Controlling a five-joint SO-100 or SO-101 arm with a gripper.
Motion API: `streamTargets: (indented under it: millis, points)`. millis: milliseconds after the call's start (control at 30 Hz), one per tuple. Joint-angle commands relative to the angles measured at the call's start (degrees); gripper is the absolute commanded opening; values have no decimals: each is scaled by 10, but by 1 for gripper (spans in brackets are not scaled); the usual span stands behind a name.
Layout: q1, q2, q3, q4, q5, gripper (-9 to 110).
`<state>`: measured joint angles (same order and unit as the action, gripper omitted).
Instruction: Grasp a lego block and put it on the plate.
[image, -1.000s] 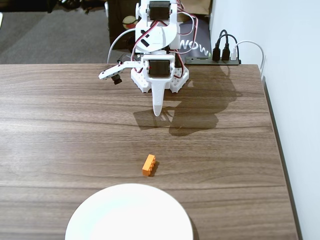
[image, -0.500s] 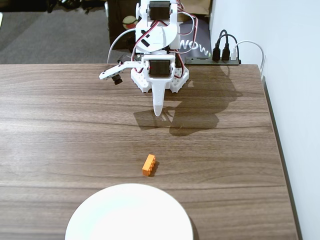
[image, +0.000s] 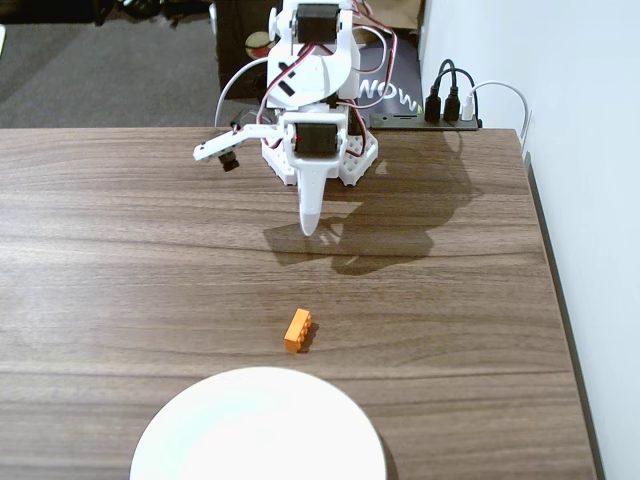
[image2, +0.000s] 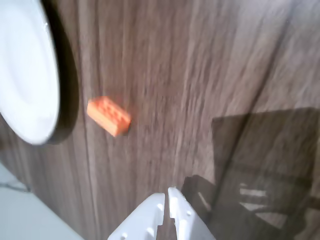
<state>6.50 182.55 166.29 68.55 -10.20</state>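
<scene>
Bright light, blurred wrist view

Glossy white plate (image: 258, 425), orange plastic lego block (image: 297, 331), matt wood-grain table (image: 120, 260).

Dark wood-grain table (image: 120, 250); white wall (image: 560, 70) right; grey floor (image: 100, 70) behind.
</scene>
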Motion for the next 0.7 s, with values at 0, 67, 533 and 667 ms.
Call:
streamTargets:
  millis: [0,67,533,667]
  points:
    - [12,-64,-55,-30,-53,1]
    - [25,-114,-102,-37,-91,1]
    - [40,-314,-221,-74,-306,1]
    - [39,-326,-224,-80,-330,1]
